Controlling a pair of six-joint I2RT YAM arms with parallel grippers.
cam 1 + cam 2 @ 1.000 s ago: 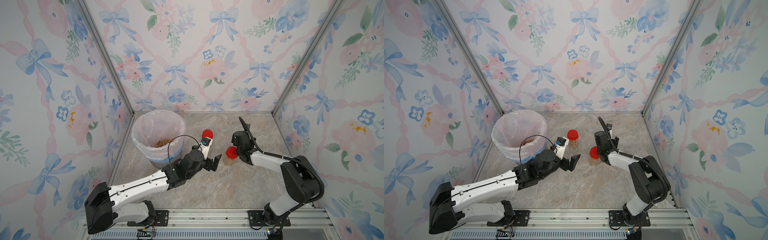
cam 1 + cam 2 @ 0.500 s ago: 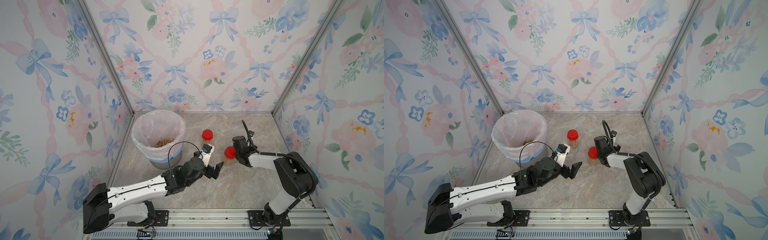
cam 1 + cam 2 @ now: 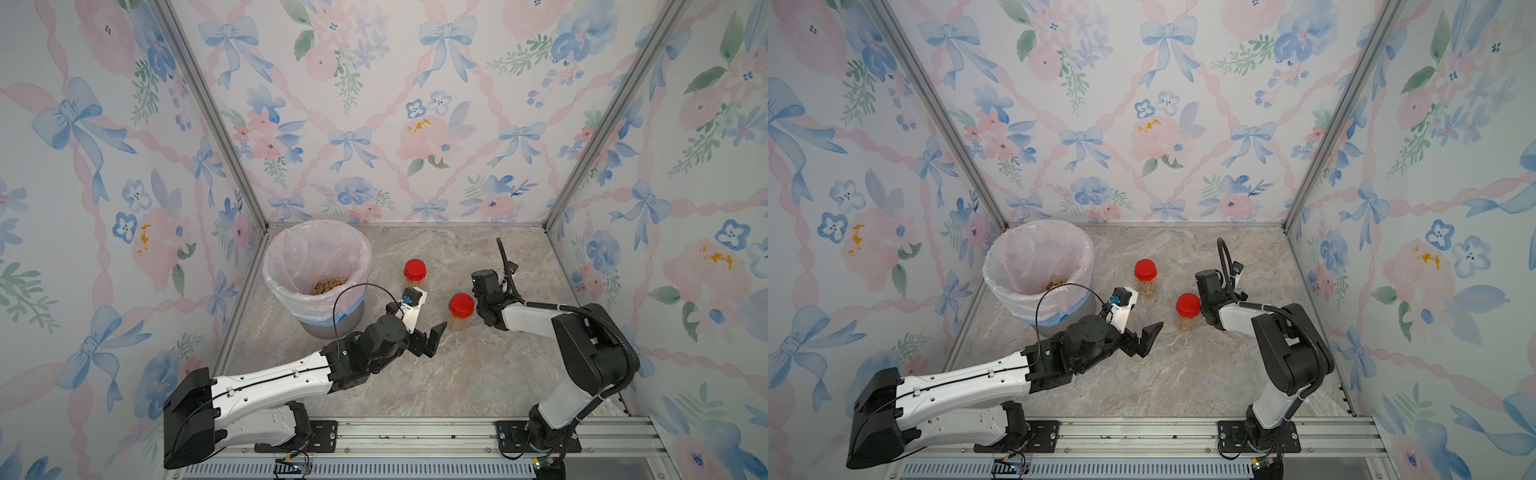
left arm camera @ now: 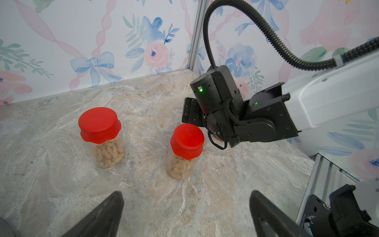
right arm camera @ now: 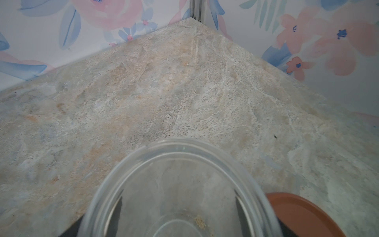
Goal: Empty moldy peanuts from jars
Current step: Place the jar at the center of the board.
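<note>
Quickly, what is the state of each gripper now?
Left gripper: open, empty.
Right gripper: closed on the empty jar.

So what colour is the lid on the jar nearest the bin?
Bright red lid, clearest in left wrist view.

2 red-lidded jars (image 4: 102, 137) holding peanuts (image 4: 108, 154), 1 empty jar (image 5: 176, 185)

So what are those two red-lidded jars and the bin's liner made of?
Jars: clear plastic, possibly glass; the peanuts show through the walls. Red lids: matte plastic by the look, no sharp glare. Bin liner: thin pinkish plastic film, translucent and wrinkled.
</note>
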